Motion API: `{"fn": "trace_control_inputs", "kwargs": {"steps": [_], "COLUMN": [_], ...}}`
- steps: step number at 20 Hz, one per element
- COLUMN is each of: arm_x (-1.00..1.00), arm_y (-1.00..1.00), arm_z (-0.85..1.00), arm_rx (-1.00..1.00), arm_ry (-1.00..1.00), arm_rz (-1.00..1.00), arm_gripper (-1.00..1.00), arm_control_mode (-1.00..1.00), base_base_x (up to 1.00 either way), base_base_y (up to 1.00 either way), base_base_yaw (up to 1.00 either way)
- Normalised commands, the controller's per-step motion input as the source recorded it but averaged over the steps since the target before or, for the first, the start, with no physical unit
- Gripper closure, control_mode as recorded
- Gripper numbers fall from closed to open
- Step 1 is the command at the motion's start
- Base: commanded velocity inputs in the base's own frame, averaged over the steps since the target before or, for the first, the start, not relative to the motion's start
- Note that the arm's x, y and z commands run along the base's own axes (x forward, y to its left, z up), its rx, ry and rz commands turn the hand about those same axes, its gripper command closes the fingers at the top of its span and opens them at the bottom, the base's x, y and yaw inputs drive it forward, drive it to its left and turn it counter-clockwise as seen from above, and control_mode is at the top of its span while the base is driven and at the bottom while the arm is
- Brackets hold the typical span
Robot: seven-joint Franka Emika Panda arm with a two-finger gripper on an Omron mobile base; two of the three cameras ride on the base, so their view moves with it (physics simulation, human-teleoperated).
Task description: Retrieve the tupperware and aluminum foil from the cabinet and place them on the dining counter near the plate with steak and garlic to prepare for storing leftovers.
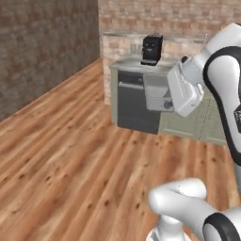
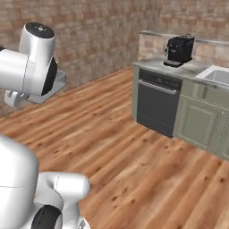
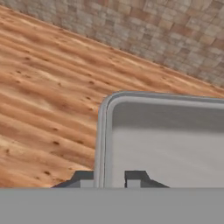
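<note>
Seen from the left base camera, going left to right: dark brick wall, then wooden plank floor, then a low counter run against a paler brick wall, carrying a black coffee machine above a dark dishwasher front. Just right of the dishwasher, held up in the air in front of the low green cabinets, the tupperware, a grey translucent tub, roughly upright. Touching its right edge, the white hand of the arm, with the gripper at the tub's lower right rim.

From the right base camera: white arm at far left, wooden floor across the middle, then the dishwasher front, the coffee machine on the counter above, pale green cabinet doors and the corner of a sink at far right.

From the hand camera: floor planks at left, brick wall along the top, tub at right with its rounded corner and rim. Dark fingertips pressed together on the tub's left rim wall, one either side, pinching it
</note>
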Motion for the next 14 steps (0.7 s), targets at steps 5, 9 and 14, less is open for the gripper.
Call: {"fn": "trace_control_inputs", "kwargs": {"steps": [5,9,14], "arm_x": [0.00,0.00,0.00], "arm_y": [0.00,0.00,0.00], "arm_z": [0.00,0.00,0.00], "arm_rx": [0.00,0.00,0.00], "arm_ry": [0.00,0.00,0.00], "arm_rz": [0.00,0.00,0.00], "arm_gripper": [1.00,1.00,1.00], "arm_control_mode": [1.00,1.00,1.00], "base_base_x": [1.00,1.00,1.00], "base_base_y": [0.44,0.44,0.15], "base_base_yaw": [0.16,0.29,0.41]}}
